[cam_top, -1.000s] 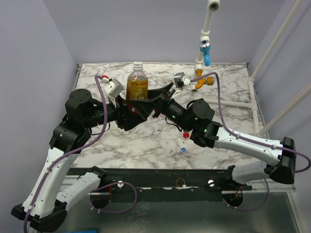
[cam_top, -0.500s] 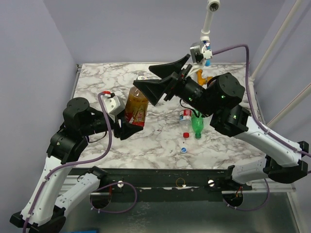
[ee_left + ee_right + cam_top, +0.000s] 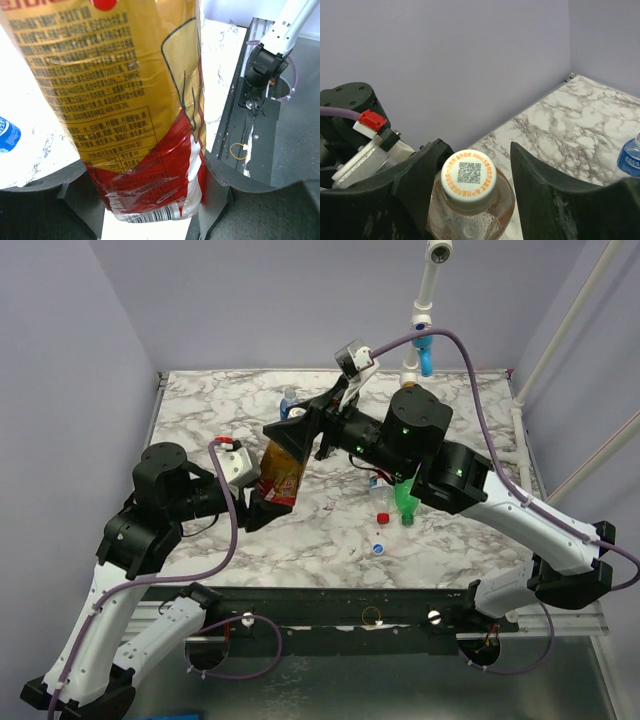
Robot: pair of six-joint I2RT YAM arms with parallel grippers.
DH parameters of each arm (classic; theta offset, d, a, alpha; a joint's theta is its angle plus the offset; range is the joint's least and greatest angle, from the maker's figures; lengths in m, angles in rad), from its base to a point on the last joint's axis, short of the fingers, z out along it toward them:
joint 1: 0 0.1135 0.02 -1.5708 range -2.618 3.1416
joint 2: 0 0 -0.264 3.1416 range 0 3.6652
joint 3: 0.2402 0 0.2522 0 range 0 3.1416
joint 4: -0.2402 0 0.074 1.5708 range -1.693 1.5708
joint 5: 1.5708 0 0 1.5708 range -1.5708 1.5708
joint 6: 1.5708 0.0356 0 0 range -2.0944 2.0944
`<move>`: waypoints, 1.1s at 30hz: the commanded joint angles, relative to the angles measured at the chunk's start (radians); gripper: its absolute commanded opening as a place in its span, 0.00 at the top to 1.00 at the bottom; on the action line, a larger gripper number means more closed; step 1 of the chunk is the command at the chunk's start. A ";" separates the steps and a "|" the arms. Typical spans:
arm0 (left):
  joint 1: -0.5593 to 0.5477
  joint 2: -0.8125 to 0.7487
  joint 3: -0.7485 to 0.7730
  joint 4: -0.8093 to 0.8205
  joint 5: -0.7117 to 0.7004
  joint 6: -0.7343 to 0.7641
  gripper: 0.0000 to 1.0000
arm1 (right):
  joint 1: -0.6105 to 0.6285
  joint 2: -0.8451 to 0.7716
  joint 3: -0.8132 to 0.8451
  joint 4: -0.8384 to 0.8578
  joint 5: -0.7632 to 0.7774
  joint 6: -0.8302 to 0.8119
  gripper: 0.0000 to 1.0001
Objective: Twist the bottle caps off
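The left claw is clenched on the amber bottle, one finger pressed against each side of the body just above its base, over the red and gold label. In the top view this bottle is held over the left half of the surface, about midway between the near and far edges, tilted so that its top leans towards the far edge.

The white cap, printed with a square code, is on the neck of that bottle. The right claw is closing and straddles it: the cap sits between the two fingers, just beside the left one, with a clear gap to the right finger. From above, the right claw reaches in from the right-hand side, directly over the bottle's top.

A clear bottle with a blue label stands behind, near the far edge. The green bottle lies right of the middle, partly under the right arm. A red cap sits just beside its neck, and a bluish-white cap lies closer to the near edge.
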 commanded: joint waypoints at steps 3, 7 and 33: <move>0.001 -0.010 -0.020 -0.008 0.023 0.033 0.23 | 0.001 -0.054 -0.055 0.057 -0.025 -0.016 0.55; 0.001 0.001 -0.022 0.018 0.001 -0.038 0.01 | 0.000 -0.072 -0.119 0.116 -0.069 -0.032 0.69; 0.001 0.032 -0.057 0.248 -0.096 -0.143 0.60 | 0.001 -0.072 -0.236 0.282 0.089 -0.009 0.31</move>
